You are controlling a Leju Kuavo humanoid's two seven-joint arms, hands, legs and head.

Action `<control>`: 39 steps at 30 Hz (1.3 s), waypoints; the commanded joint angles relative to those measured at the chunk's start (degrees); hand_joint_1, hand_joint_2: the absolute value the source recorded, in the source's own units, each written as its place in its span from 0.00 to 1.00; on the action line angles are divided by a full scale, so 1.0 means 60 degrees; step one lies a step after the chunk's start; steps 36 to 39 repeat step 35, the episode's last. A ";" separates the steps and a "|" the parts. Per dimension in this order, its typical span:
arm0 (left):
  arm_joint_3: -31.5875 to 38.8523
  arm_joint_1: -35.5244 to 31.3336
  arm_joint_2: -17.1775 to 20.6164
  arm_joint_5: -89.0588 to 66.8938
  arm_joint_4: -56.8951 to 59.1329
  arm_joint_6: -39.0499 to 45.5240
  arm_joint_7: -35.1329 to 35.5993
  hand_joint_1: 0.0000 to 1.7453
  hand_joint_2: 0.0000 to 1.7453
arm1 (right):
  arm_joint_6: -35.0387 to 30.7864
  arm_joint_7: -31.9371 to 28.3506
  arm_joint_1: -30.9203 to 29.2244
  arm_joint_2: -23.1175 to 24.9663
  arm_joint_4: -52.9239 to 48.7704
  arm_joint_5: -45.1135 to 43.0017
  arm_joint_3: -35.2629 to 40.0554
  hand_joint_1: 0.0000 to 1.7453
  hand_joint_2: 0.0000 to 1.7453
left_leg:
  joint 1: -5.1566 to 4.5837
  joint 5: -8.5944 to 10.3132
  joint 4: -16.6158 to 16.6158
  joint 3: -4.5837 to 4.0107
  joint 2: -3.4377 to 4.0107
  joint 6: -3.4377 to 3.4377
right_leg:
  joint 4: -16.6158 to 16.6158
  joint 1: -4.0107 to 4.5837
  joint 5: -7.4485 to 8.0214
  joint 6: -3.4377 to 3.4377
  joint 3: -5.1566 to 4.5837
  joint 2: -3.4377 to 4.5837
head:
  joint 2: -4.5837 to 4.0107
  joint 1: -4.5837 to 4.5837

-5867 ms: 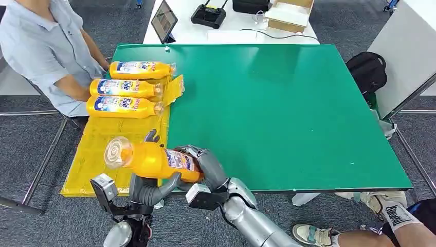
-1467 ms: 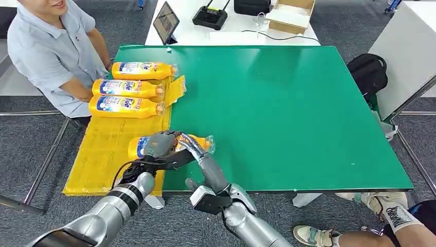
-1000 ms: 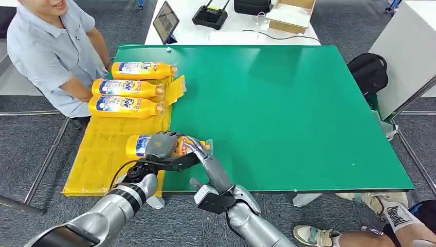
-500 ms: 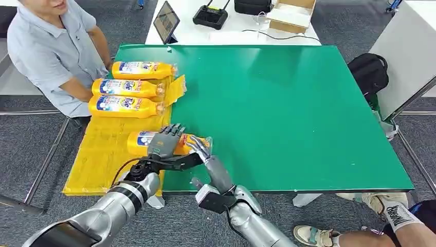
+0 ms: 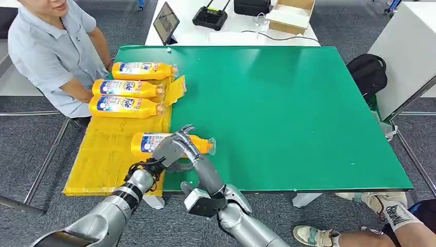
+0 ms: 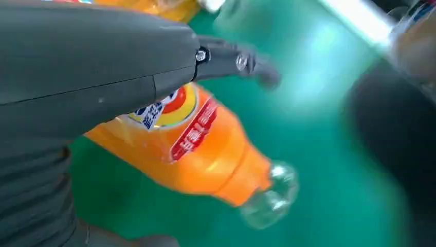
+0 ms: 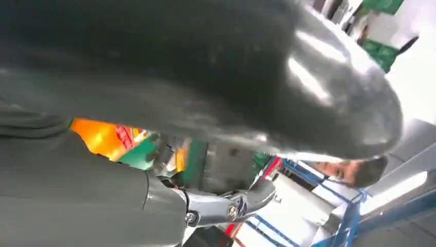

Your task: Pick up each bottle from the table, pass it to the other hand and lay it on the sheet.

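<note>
An orange bottle (image 5: pixel 149 143) with a blue and white label lies on its side. Its body is on the right edge of the yellow sheet (image 5: pixel 103 159) and its clear cap end (image 5: pixel 211 146) is over the green table (image 5: pixel 288 113). My left hand (image 5: pixel 168 150) hovers at the bottle's near side, fingers spread, holding nothing. The left wrist view shows the bottle (image 6: pixel 205 154) free beneath my left hand (image 6: pixel 77 77). My right hand (image 5: pixel 198 164) reaches up beside the neck with its fingers straight. Three more bottles (image 5: pixel 126 88) lie side by side at the sheet's far end.
A person (image 5: pixel 49 51) sits at the table's left side, arms close to the far bottles. A white table behind holds a tablet (image 5: pixel 165 21), a controller (image 5: pixel 210 15) and a box (image 5: pixel 290 14). A black bag (image 5: pixel 367 72) lies to the right, and a person's shoes (image 5: pixel 383 208) are on the floor.
My left hand has lowered the bottle and let it go with its fingers spread. The bottle has been set down at the sheet's edge. My right hand has risen slightly.
</note>
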 commanded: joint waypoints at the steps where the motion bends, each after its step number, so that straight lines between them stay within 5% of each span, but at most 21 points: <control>1: 0.1299 0.1226 -0.0323 0.2093 -0.2473 0.0107 -0.0630 0.00 1.00 | -0.0185 -0.0317 -0.0117 -0.0275 -0.0051 -0.0119 0.0591 0.00 0.00 | 0.0004 -0.0017 -0.0003 0.0026 0.0016 0.0007 | -0.0007 0.0010 -0.0013 -0.0026 0.0023 0.0001 | 0.0000 -0.0004; 11: 0.0839 0.2861 -0.0206 0.5044 -0.6297 0.0856 -0.0630 0.00 1.00 | -0.0483 -0.0317 -0.0082 -0.0264 -0.0325 -0.0138 0.0667 0.00 0.00 | 0.0011 -0.0039 0.0011 0.0014 0.0038 0.0012 | 0.0003 0.0021 -0.0028 -0.0035 0.0009 0.0022 | 0.0000 0.0004; 17: 0.0682 0.3598 -0.0345 0.6639 -0.7312 0.0619 -0.0395 0.00 1.00 | -0.2374 -0.0317 0.0821 -0.0898 -0.3086 -0.0377 0.0324 0.00 0.00 | 0.0009 -0.0027 0.0005 -0.0018 0.0028 0.0009 | -0.0003 0.0015 -0.0020 -0.0024 -0.0022 0.0016 | 0.0000 0.0004; 18: 0.0652 0.3800 -0.0328 0.6965 -0.7585 0.0592 -0.0291 0.00 1.00 | -0.3196 -0.0317 0.1072 -0.0993 -0.3755 -0.0310 0.0176 0.00 1.00 | 0.0011 -0.0035 0.0008 -0.0002 0.0020 0.0012 | -0.0003 0.0019 -0.0030 -0.0032 -0.0002 0.0006 | 0.0000 0.0004; 26: 0.0674 0.4233 -0.0270 0.7025 -0.8083 0.0872 -0.0316 0.00 1.00 | -0.3837 -0.0317 0.1560 -0.1130 -0.4578 -0.0325 -0.0247 0.00 1.00 | 0.0005 -0.0022 0.0000 -0.0028 0.0019 0.0005 | -0.0007 0.0010 -0.0017 -0.0022 -0.0033 0.0008 | 0.0000 0.0000; 31: 0.0881 0.4894 -0.0227 0.6899 -0.8732 0.1235 -0.0345 0.00 1.00 | -0.3964 -0.0317 0.2937 -0.0101 -0.6569 0.2098 -0.2806 0.00 1.00 | 0.0005 -0.0037 0.0004 -0.0013 0.0016 0.0005 | 0.0001 0.0012 -0.0034 -0.0032 -0.0021 0.0002 | 0.0000 -0.0004; 35: 0.0724 0.5640 -0.0228 0.6454 -0.9604 0.1434 -0.0464 0.00 1.00 | -0.3964 -0.0317 0.3416 0.0484 -0.7829 0.2509 -0.4273 0.00 1.00 | 0.0003 -0.0040 0.0007 -0.0021 0.0027 0.0006 | 0.0003 0.0010 -0.0032 -0.0028 -0.0031 0.0015 | 0.0000 -0.0004; 39: 0.0724 0.5640 -0.0228 0.6454 -0.9604 0.1434 -0.0464 0.00 1.00 | -0.3964 -0.0317 0.3416 0.0484 -0.7829 0.2509 -0.4273 0.00 1.00 | 0.0003 -0.0040 0.0007 -0.0021 0.0027 0.0006 | 0.0003 0.0010 -0.0032 -0.0028 -0.0031 0.0015 | 0.0000 -0.0004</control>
